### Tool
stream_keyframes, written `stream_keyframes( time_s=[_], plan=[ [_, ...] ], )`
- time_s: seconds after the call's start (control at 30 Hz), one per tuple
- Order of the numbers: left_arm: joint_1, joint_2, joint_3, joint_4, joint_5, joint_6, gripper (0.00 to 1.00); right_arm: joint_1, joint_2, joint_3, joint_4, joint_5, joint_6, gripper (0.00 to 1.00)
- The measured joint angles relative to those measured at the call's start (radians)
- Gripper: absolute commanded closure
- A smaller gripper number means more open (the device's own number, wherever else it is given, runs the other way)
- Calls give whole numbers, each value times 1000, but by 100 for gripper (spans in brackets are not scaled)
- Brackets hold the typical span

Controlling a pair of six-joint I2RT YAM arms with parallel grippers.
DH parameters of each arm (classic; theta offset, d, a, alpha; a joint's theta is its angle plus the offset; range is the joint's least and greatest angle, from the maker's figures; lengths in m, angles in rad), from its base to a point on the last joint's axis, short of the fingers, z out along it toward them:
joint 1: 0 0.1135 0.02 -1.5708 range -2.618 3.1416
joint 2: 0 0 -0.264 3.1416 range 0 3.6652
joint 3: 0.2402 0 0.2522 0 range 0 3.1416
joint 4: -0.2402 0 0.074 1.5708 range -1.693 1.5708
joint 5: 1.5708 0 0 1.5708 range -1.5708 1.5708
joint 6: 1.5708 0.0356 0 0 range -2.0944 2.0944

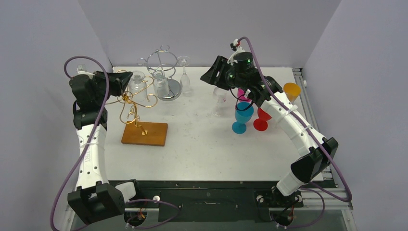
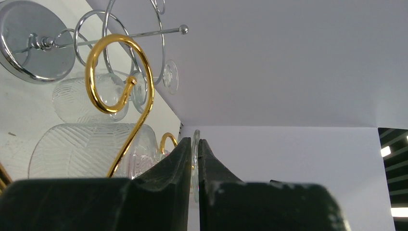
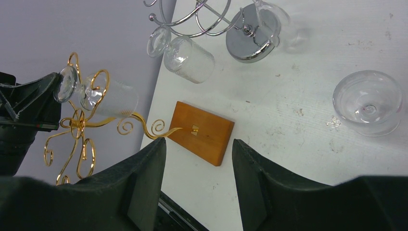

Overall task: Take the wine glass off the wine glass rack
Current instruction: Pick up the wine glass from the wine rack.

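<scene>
The gold wire wine glass rack [image 1: 131,103] stands on a wooden base [image 1: 145,133] at the left of the table. A clear ribbed wine glass [image 3: 111,98] hangs upside down in the rack's top loop. My left gripper [image 2: 195,144] is shut on that glass's thin round foot [image 2: 196,137], seen edge-on between the jaws; the bowl [image 2: 82,149] lies to the lower left behind the gold loop [image 2: 120,77]. From above, the left gripper [image 1: 117,82] sits at the rack's upper left. My right gripper [image 3: 198,147] hovers open over the table with nothing in it, and the top view shows this gripper [image 1: 215,72] right of centre.
A chrome rack [image 1: 166,72] with clear glasses stands at the back. A clear wide glass [image 1: 220,98] stands mid-table, under the right wrist [image 3: 368,103]. Blue [image 1: 242,115], red [image 1: 262,120] and orange [image 1: 291,90] glasses cluster at the right beside the right arm.
</scene>
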Motion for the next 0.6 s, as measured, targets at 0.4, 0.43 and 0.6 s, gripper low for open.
stream_keyframes(
  time_s=[0.4,0.43,0.6],
  plan=[
    [-1,3,-12,28,13,-11,100,7,0,0,0,1,0,51],
    [-1,3,-12,28,14,-10,100,8,0,0,0,2,-1,51],
    [0,3,-12,28,14,4,100,11,0,0,-5,7,-4,51]
  ],
)
